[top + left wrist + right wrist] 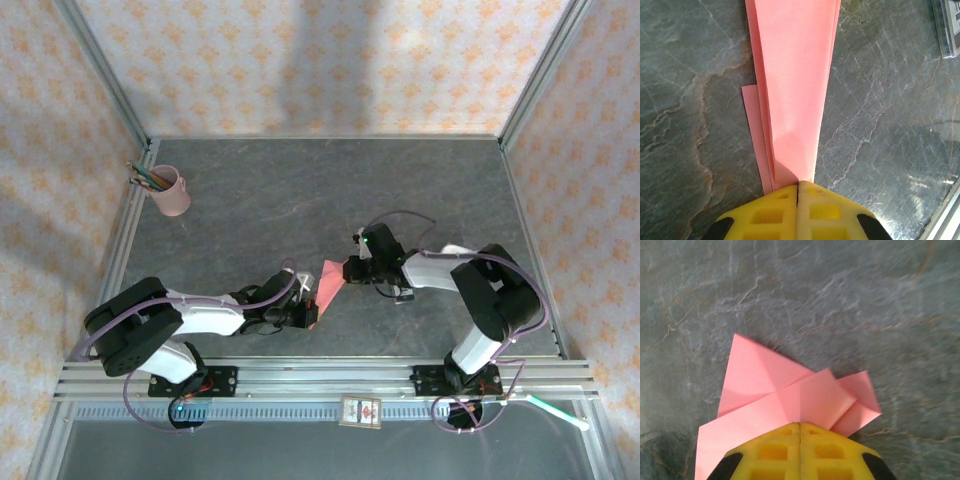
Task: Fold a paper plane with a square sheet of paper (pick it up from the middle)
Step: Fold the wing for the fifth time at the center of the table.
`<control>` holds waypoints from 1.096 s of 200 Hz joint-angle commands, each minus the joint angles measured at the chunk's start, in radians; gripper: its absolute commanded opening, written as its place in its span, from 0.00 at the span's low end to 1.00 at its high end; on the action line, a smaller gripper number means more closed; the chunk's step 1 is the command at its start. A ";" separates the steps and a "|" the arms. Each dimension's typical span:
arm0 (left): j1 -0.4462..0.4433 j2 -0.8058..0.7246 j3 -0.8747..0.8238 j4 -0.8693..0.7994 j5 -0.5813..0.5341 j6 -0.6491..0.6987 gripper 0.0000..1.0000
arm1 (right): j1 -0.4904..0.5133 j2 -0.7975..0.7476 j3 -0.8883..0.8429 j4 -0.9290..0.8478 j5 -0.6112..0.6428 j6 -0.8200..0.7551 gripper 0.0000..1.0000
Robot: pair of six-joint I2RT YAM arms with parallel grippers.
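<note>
Three patterned walls (330, 60) enclose the grey table (300, 190) and paper plane (328, 280).

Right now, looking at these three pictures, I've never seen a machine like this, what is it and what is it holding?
These are two robot arms bolted to the near edge of a grey table. The wide picture looks down from above and behind them. The other two come from cameras on each wrist, so the yellow shapes are the fingers. The left gripper and right gripper are each shut on an end of one folded pink paper. A pencil cup stands far left; a small box sits by the near rail.
</note>
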 commanded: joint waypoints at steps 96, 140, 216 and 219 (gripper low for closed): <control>-0.009 0.066 -0.018 -0.251 -0.098 -0.011 0.00 | -0.105 -0.063 0.079 -0.064 0.165 -0.058 0.00; -0.010 0.048 0.046 -0.254 -0.093 -0.022 0.00 | -0.082 -0.167 0.030 -0.044 0.121 -0.044 0.01; 0.006 -0.180 0.161 -0.287 -0.188 -0.068 0.35 | 0.034 -0.289 -0.045 -0.114 0.259 0.087 0.23; 0.012 -0.196 0.156 -0.293 -0.201 -0.068 0.36 | 0.037 -0.289 -0.045 -0.113 0.259 0.095 0.24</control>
